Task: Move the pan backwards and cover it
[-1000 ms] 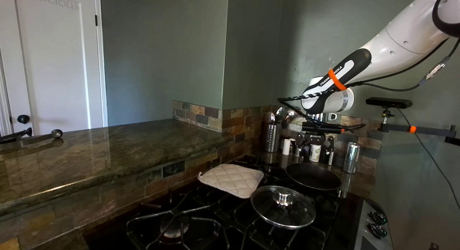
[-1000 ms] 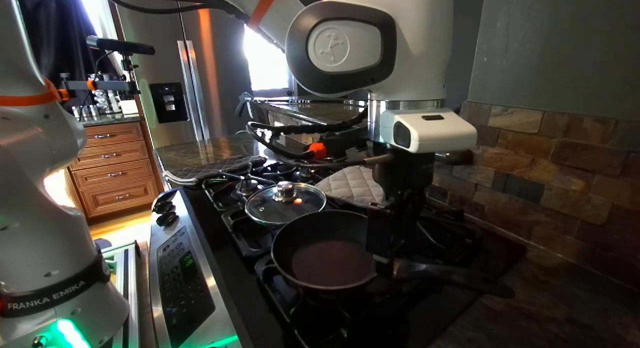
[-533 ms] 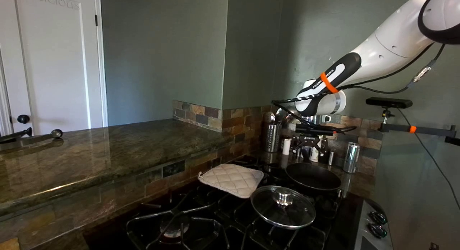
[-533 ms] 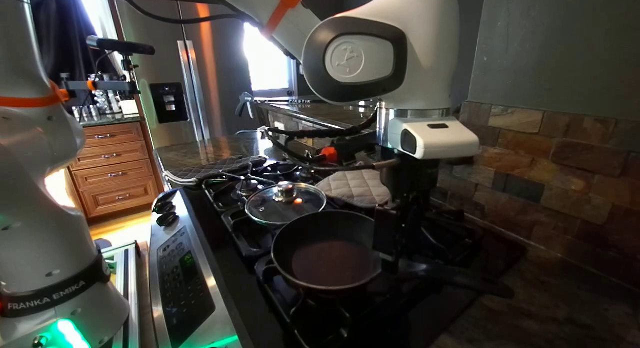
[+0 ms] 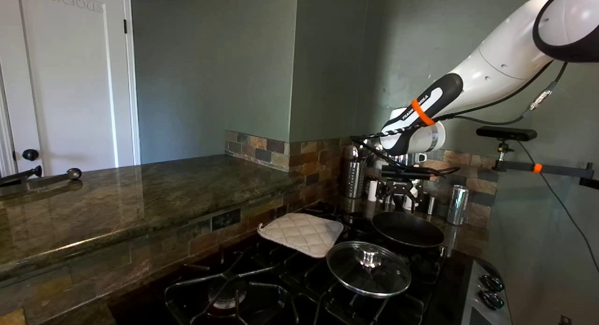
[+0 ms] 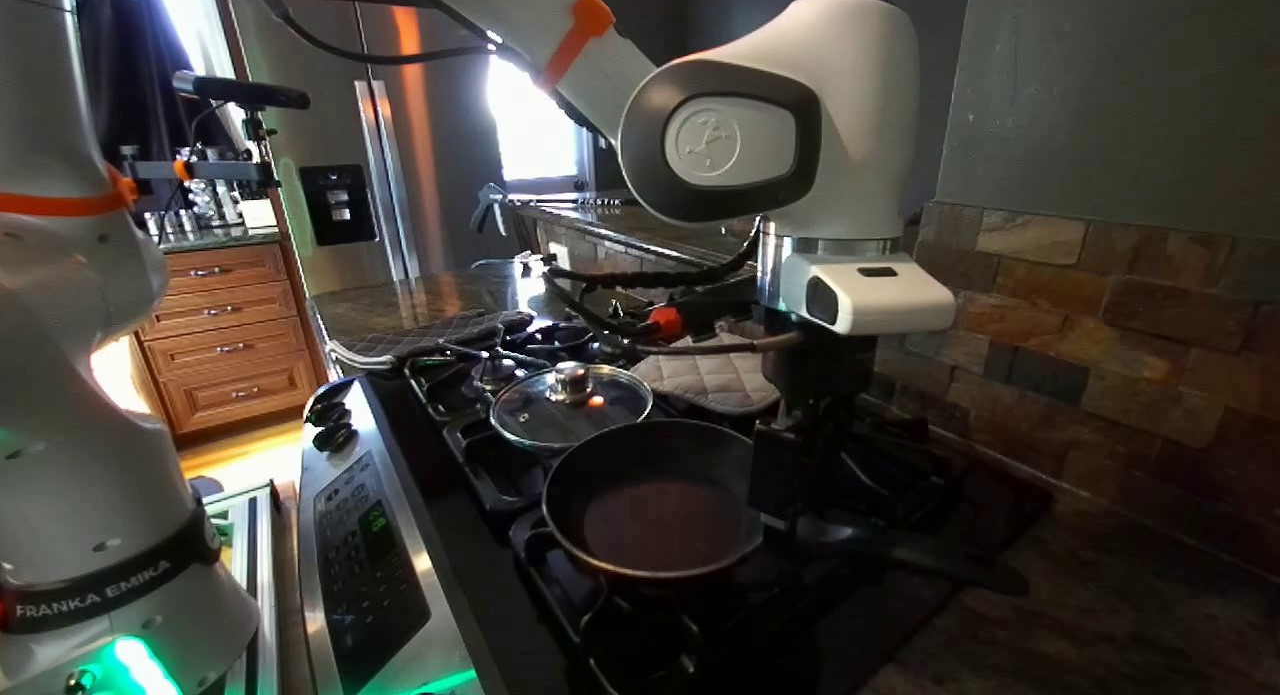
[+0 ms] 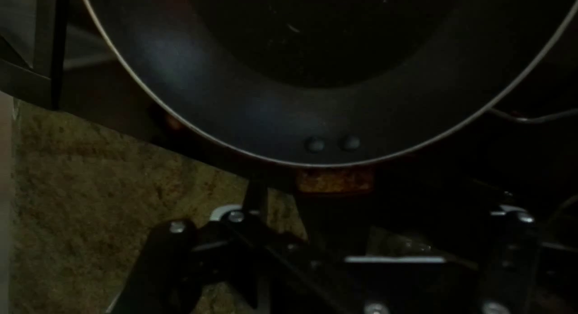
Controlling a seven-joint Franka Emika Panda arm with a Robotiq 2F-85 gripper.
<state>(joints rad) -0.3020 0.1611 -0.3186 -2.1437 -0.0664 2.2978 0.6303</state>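
Down comes the pincer (image 7: pixel 381 206), jaws spread wide over the handle (image 6: pixel 940 561), nothing gripped; the pan (image 6: pixel 660 525) hasn't budged, uncovered on the stove (image 6: pixel 440 480) beside its lid (image 6: pixel 572 411), the grab looks next

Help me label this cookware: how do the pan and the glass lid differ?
The pan is dark and opaque, while the glass lid is see-through. The pan has a long handle at its side; the lid has a shiny knob at its centre. Both are round and sit on the stove.
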